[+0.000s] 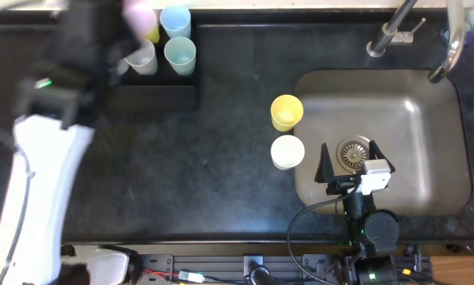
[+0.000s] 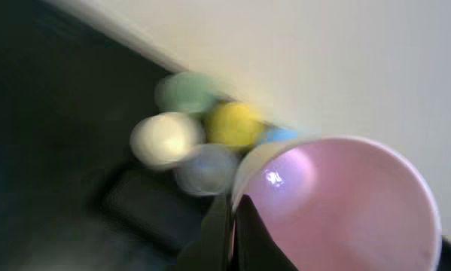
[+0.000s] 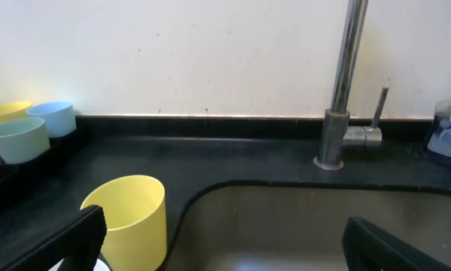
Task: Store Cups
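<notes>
The left fingers (image 2: 244,239) were pressed on the near rim of a pink plastic cup (image 2: 338,203), pinching its wall between them. The cup hung above the back end of a black rectangular tray (image 1: 153,99) at the back left of the dark speckled bench (image 1: 205,174). Its open mouth was turned up toward the wrist camera and its long axis ran down toward the tray; how far it tilted could not be told. Under it, cups stood upright in the tray with their mouths up, close together: a light blue plastic cup (image 1: 176,21), a pale teal plastic cup (image 1: 180,54) and a translucent grey cup (image 1: 142,59). Well apart from the tray, a yellow plastic cup (image 3: 127,218) stood upright on the bench, mouth up and long axis vertical, just beside the left rim of the stainless steel sink (image 1: 426,103). A white round cup (image 1: 287,151) stood on end just in front of it; which end was up could not be told. The right fingers (image 3: 71,241) were spread wide with nothing between them, over the sink basin near the round drain (image 1: 353,152). They pointed toward the back wall, where the chrome tap (image 3: 345,83) rose.
</notes>
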`<state>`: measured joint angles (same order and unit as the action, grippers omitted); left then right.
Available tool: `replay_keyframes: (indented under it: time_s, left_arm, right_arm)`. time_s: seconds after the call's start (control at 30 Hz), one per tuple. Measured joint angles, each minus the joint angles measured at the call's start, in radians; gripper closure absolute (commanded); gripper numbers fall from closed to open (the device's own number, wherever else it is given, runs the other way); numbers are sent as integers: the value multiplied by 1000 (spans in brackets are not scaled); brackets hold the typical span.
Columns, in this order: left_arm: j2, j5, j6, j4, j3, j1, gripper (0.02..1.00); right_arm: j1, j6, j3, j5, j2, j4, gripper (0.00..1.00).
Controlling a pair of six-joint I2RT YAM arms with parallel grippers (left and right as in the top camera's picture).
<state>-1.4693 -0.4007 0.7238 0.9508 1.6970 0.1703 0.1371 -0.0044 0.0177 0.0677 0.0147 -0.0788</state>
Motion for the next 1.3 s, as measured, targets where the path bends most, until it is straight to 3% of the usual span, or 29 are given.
replay_keyframes:
  time_s: [0.2,0.4,1.3]
  left_arm:
    - [18,28,332,47,-254,-179,985]
    - [-16,80,476,-51,-404,-231,985]
    - [-243,70,531,-211,-416,-232,985]
  right_arm:
    - [0,0,0,0,0,0,5]
    - [0,0,0,0,0,0,3]
    - [0,0,0,0,0,0,5]
